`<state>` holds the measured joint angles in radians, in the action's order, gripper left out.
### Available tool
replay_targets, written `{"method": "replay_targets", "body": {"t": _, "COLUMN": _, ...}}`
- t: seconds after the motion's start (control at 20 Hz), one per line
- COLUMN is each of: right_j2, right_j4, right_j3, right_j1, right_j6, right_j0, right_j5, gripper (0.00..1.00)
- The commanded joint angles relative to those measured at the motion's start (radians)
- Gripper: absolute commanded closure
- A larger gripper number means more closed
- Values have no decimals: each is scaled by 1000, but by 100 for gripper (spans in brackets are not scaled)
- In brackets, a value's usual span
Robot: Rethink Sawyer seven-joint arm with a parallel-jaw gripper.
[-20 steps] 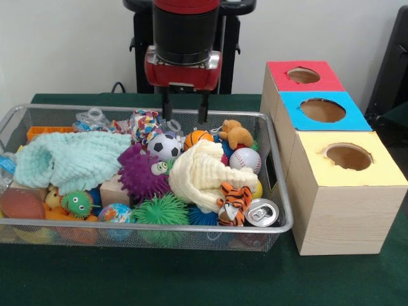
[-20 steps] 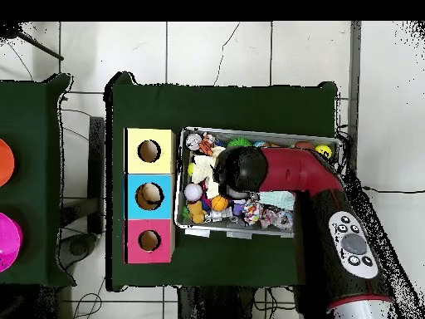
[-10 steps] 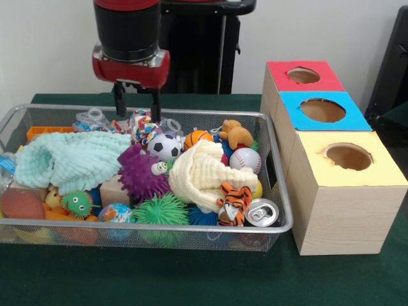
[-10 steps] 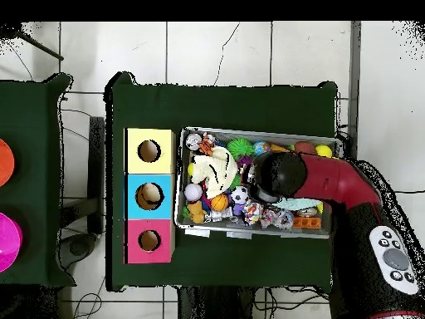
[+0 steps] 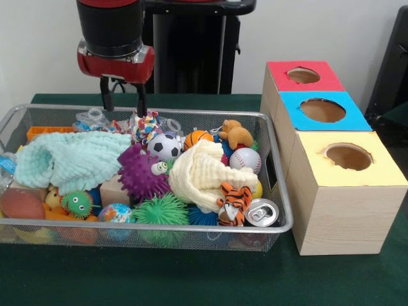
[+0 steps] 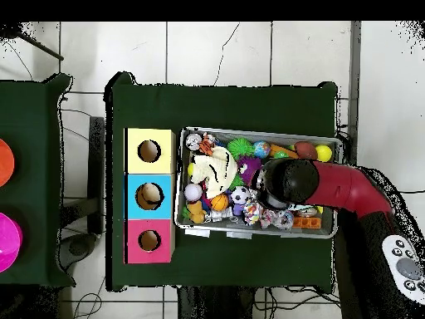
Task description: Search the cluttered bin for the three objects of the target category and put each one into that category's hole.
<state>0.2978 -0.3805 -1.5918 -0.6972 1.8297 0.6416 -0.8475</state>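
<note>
A wire mesh bin holds mixed toys. In the front view I see a soccer ball, a small basketball, a baseball, a purple spiky ball, a green spiky ball, a tiger plush and a teddy bear. My gripper hangs open and empty over the bin, left of centre, well above the mint cloth. In the overhead view the arm's head covers the gripper.
Three boxes with round holes stand right of the bin: red, blue and yellow. A mint cloth and a cream cloth cover other toys. A drinks can lies at the front right corner.
The arm has swung from above the bin's middle to its left half in the front view. The gripper stays open and empty. The toys have not moved.
</note>
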Motion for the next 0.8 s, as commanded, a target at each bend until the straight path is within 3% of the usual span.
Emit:
{"method": "replay_targets", "body": {"t": 0.05, "right_j2": 94, "right_j4": -76, "right_j3": -79, "right_j1": 21, "right_j6": -209, "right_j0": 1, "right_j5": 14, "gripper": 0}}
{"method": "replay_targets", "body": {"t": 0.35, "right_j2": 105, "right_j4": -74, "right_j3": -57, "right_j1": 41, "right_j6": -201, "right_j0": -10, "right_j5": -32, "gripper": 0}}
{"method": "replay_targets", "body": {"t": 0.8, "right_j2": 110, "right_j4": -88, "right_j3": -18, "right_j1": 95, "right_j6": -175, "right_j0": -27, "right_j5": -16, "gripper": 0}}
